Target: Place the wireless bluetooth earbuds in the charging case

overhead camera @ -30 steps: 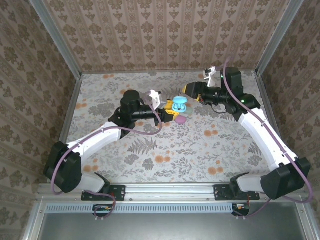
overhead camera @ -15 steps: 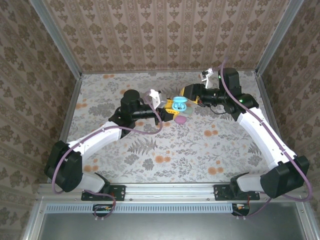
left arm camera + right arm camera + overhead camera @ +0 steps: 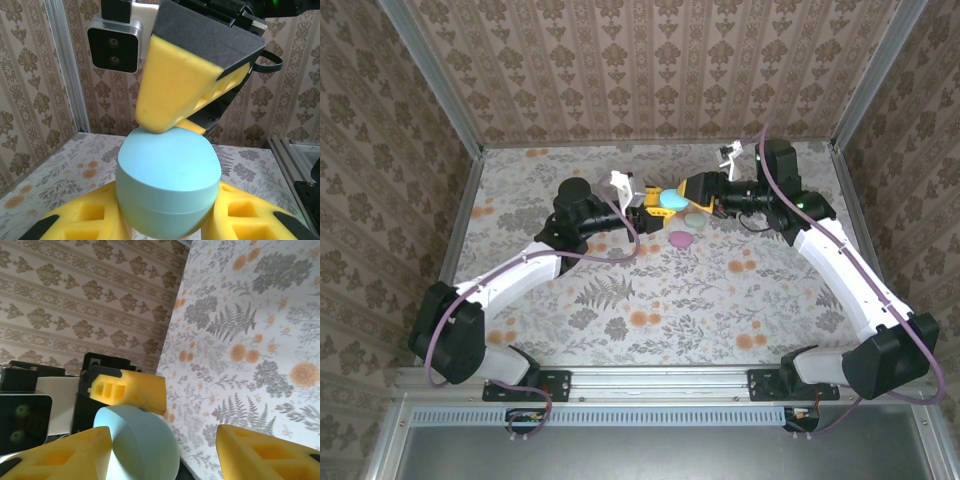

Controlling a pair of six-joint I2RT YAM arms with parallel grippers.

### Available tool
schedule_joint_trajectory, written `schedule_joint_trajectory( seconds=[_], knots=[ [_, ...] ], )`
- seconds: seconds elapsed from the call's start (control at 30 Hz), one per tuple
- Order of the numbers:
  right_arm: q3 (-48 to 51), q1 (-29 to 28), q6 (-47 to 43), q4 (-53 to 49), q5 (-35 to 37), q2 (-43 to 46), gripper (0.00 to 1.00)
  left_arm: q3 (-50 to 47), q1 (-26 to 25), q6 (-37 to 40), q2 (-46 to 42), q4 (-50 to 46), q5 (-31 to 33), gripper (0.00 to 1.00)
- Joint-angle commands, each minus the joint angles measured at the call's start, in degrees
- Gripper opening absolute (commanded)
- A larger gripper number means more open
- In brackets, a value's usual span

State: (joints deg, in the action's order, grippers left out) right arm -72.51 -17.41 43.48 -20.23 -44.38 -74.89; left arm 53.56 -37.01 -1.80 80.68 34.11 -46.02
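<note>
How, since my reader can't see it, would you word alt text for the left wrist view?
A closed light blue charging case sits gripped between the left tool's yellow fingers, with the right tool's yellow finger touching its top. Wallpapered walls stand behind.

Left arm [image 3: 520,272] runs from its near-left base up and to the right, elbow bent, forearm raised and stretched out. Left tool [image 3: 655,207] points right, jaws clamped on a light-blue case [image 3: 670,200], with one yellow finger [image 3: 75,225] either side of it in the left wrist view. Right arm [image 3: 845,270] climbs from its near-right base along the right side, then folds back left at the far end, wrist level. Right tool [image 3: 688,196] points left, nose to nose with the left tool and just beside it. Its jaws are parted, with a wide gap between the pads [image 3: 260,450]. One pad touches the top of the case, the other is well apart from it.
</note>
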Motion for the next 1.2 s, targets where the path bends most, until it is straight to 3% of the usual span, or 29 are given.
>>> schedule_joint_trajectory(
  seconds=[0.0, 0.3, 0.4, 0.67, 0.9, 1.07, 1.17],
  knots=[
    [2.2, -0.2, 5.1, 6.3, -5.2, 1.6, 0.6, -0.8, 0.6, -2.3, -0.5, 4.6, 0.5, 0.28],
    [6.3, -0.2, 17.5, 22.1, -12.2, -0.1, 0.58, -2.1, 1.3, -5.7, -0.6, 9.9, 1.5, 0.29],
    [6.0, -0.3, 17.9, 22.8, -12.9, -0.9, 0.53, -2.3, 1.4, -5.8, -0.7, 9.8, 1.4, 0.29],
    [5.8, -0.9, 19.3, 24.9, -14.5, -2.8, 0.52, -2.3, 1.5, -5.9, -0.9, 10.1, 1.4, 0.29],
    [5.6, -1.2, 19.0, 25.8, -14.5, -3.8, 0.33, -2.5, 1.6, -5.9, -1.1, 10.1, 1.7, 0.3],
    [5.4, -1.2, 17.4, 24.3, -13.3, -3.4, 0.25, -2.8, 1.7, -5.8, -1.1, 9.8, 2.5, 0.35],
    [5.8, -1.1, 16.4, 24.6, -11.5, -2.9, 0.24, -3.3, 1.7, -5.4, -1.4, 9.6, 3.6, 0.46]
  ],
)
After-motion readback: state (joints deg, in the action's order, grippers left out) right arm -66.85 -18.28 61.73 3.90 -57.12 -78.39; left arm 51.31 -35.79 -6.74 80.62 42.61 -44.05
